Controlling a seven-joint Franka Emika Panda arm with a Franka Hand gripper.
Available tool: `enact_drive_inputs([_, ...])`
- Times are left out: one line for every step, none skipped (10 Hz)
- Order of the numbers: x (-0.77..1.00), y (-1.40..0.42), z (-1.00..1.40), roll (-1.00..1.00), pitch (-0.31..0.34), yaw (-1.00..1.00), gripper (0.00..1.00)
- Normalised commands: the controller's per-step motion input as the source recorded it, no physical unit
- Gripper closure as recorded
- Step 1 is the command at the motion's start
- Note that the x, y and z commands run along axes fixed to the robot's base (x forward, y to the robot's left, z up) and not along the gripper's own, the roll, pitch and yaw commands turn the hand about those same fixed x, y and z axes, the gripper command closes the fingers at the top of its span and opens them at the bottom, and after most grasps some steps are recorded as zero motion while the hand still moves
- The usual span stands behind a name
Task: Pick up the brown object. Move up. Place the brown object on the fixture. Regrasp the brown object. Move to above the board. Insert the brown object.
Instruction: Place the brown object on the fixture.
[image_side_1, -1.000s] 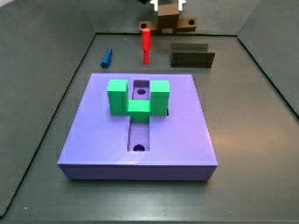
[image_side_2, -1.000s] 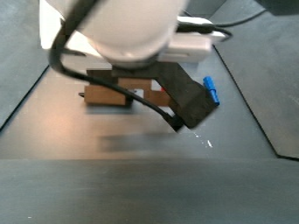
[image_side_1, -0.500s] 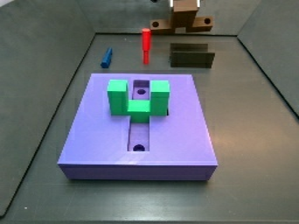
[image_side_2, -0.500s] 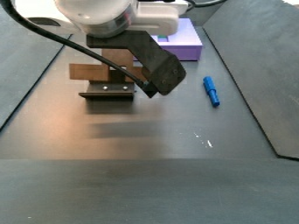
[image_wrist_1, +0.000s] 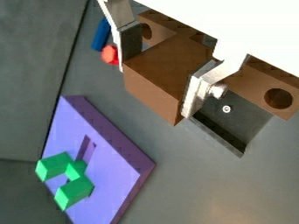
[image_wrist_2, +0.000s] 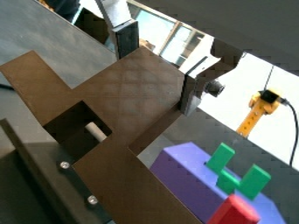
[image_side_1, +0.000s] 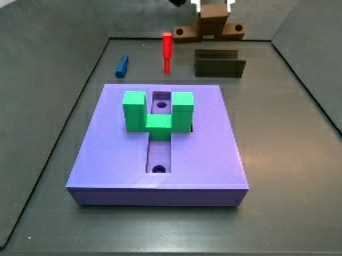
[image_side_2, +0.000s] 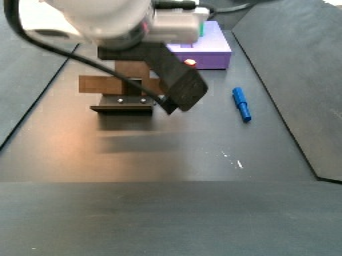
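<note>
Brown object (image_side_1: 214, 17) lifted, gripper (image_wrist_1: 163, 80) hanging above the fixture (image_side_1: 221, 64) — placing comes next.
Fingers clamp the piece on both sides in both wrist views; regrasp, carrying to the board (image_side_1: 160, 150) and insertion remain. A side view shows it clear of the fixture; wrist views show the grip.

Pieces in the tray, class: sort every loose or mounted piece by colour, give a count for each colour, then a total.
Brown: 1, the bar held in the gripper above the fixture
Purple: 1, the board
Green: 1, the U-shaped block
Red: 1, the peg
Blue: 1, the peg
Dark olive-black: 1, the fixture
Total: 6
</note>
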Motion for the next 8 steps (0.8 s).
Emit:
enact_drive_inputs([0.52,0.01,-0.26,0.0,0.029,-0.59,1.0])
enact_drive_inputs([0.51,0.0,-0.08,-0.01,0.117,-0.53,1.0])
enact_drive_inputs([0.57,-0.09,-0.02,0.0,0.163,-0.41,1.0])
enact_drive_inputs([0.5,-0.12,-0.05,0.0,0.14,-0.34,1.0])
enact_drive_inputs([0.37,-0.21,-0.05,0.02,0.151,-0.07,1.0])
enact_drive_inputs([0.33,-0.25,-0.06,0.04,0.134,0.0,1.0])
enact_drive_inputs([0.31,-0.16,-0.13,0.07,0.089,0.02,1.0])
enact_drive_inputs([0.33,-0.04,-0.18,0.21,0.083,0.1,1.0])
